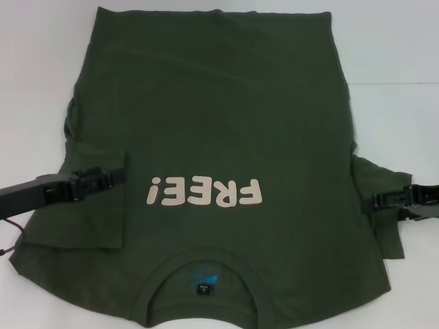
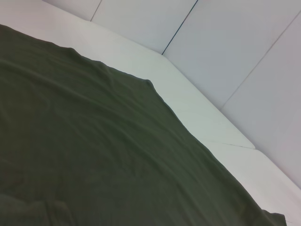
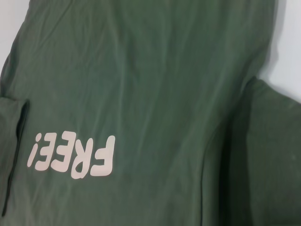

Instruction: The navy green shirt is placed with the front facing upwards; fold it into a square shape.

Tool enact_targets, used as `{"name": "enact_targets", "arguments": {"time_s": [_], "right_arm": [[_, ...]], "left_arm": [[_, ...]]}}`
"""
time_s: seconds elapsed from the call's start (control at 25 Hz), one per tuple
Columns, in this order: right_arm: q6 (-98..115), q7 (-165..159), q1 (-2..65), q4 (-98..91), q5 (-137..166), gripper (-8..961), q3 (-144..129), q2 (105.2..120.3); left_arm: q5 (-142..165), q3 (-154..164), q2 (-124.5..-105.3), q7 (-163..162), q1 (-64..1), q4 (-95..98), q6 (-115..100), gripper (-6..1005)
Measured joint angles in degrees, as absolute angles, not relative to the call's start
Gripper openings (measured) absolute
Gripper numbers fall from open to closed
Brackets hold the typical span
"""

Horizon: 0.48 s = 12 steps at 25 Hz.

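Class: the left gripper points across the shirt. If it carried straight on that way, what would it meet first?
Probably the cream "FREE!" lettering on the navy green shirt: the left gripper points across the folded-in sleeve toward it. Its height above the cloth is unclear.

The head view looks steeply down from above the navy green shirt [image 1: 212, 116], taking in both grippers at its sides. The left wrist view skims low and close over plain cloth toward the white table [image 2: 188, 103] edge. The right wrist view shares the "FREE!" lettering [image 3: 73, 157] with the head view.
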State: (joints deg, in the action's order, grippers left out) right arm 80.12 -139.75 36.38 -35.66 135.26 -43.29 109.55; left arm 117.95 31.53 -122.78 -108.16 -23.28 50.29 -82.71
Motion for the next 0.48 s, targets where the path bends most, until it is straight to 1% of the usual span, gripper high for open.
{"name": "enact_targets", "arguments": {"time_s": [0.48], "right_arm": [[81.86,-137.07,36.67,-35.57,135.21,936,-43.55,109.69]], "left_arm": [[117.94,31.44,-122.78,-107.93,-23.29,50.27,-82.7,701]]}}
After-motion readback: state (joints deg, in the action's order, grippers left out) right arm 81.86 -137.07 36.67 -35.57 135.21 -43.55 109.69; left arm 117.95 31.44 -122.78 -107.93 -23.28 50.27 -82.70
